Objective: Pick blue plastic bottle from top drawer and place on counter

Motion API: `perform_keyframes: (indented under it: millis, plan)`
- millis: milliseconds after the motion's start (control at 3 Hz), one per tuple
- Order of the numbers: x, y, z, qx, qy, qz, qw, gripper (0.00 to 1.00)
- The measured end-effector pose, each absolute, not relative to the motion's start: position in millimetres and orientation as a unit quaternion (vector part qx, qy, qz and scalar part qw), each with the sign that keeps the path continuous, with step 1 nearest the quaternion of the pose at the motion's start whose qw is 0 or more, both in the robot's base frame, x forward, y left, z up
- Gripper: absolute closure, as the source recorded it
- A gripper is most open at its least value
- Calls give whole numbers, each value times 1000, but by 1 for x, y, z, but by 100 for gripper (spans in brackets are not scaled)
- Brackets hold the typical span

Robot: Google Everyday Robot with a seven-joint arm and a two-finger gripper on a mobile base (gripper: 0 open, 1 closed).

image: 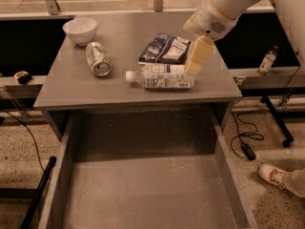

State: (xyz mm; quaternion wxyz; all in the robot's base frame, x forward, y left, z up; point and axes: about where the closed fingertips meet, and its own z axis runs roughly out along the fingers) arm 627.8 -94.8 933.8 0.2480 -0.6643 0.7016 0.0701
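The blue plastic bottle (162, 76) lies on its side on the counter (71, 87) near the front edge, with its white cap pointing left. My gripper (193, 69) hangs over the bottle's right end, just above it and tilted down. It is open and holds nothing. The top drawer (228, 175) is pulled out below the counter, and its speckled floor is bare.
On the counter, a green-white soda can (97, 58) lies to the bottle's left, a white bowl (80, 30) sits at the back left, and a dark snack bag (167, 49) lies just behind the bottle. A small dark bottle (268, 61) stands on a ledge at right. A person's shoe (275, 175) and a cable (245, 144) are on the floor at right.
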Motion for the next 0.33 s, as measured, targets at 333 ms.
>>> perform_keyframes:
  millis: [333]
  plan:
    - [630,-92,936,-665,700,64,252,0]
